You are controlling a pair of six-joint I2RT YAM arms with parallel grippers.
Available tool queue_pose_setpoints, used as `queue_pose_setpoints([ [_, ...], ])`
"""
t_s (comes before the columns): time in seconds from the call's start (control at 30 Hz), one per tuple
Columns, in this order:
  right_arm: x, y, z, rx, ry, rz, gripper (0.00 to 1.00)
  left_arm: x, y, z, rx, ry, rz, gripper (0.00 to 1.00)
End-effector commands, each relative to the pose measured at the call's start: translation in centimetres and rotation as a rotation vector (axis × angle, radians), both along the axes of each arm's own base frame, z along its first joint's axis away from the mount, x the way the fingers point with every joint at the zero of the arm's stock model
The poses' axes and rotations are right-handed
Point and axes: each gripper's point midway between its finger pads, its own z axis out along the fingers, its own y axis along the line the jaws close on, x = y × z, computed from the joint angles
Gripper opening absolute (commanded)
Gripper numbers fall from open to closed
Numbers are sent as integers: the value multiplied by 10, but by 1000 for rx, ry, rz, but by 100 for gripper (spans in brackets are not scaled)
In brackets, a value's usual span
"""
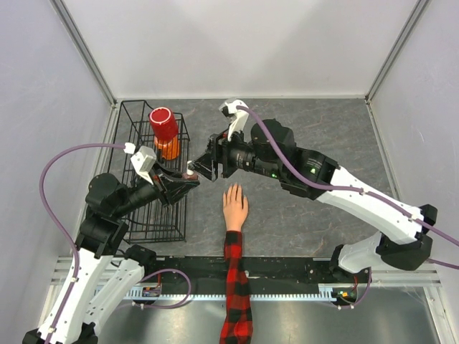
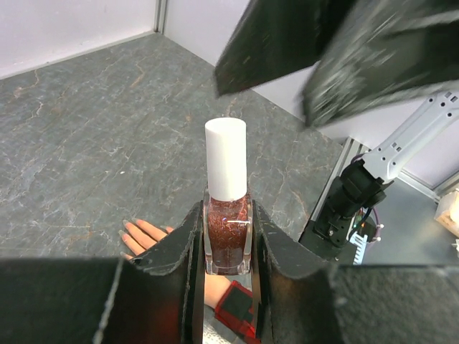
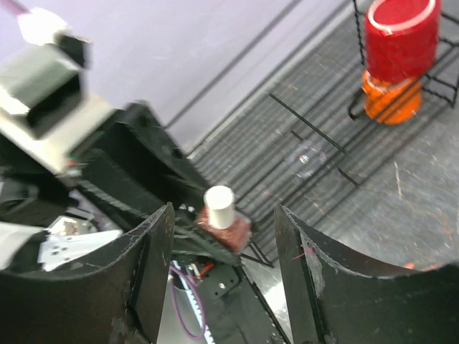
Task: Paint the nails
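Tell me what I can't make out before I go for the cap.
- Nails: too small in top view; left tool, holding the bottle, hides most of the mannequin hand in the left wrist view.
- Right tool: blurred and cut off by the top edge, left wrist view.

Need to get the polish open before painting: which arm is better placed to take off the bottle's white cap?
Right. The right fingers hover open close to the white cylindrical cap of the glittery dark-red glass polish bottle, which the left fingers clamp by its body, so that arm is occupied.
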Motion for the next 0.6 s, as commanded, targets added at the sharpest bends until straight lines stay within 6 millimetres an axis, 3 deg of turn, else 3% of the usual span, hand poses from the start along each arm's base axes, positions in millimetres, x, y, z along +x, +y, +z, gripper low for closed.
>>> queue_pose_setpoints([
  [0.0, 16, 6, -10, -54, -16, -69, 64, 0, 0, 18, 0, -76, -11, 2],
  [0.13, 19, 17, -14, -67, -19, -53, 63, -3, -3, 20, -7, -85, -36, 2],
  [0.23, 18, 25, -19, -74, -8, -27, 54, -4, -3, 18, -5, -90, -41, 2],
  [0.27, 17, 26, -20, -76, -6, -17, 41, -4, -4, 17, -4, -89, -46, 2],
  [0.33, 17, 27, -21, -79, -6, -15, 26, -5, -4, 18, -12, -98, -52, 2],
  [0.37, 16, 27, -23, -83, -6, -13, 10, -6, -5, 17, -13, -94, -60, 2],
  [0.4, 10, 27, -21, -78, -4, 21, 1, -7, -6, 16, -18, -87, -68, 2],
  [0.47, 2, 27, -24, -88, -32, 75, 0, -15, -11, 17, -25, -83, -124, 2],
  [0.53, -26, 29, -22, -74, -57, 252, 0, -26, -16, 17, -46, -54, -192, 2],
  [0.57, -36, 31, -26, -74, -129, 350, 0, -41, -21, 23, -60, -81, -290, 2],
])
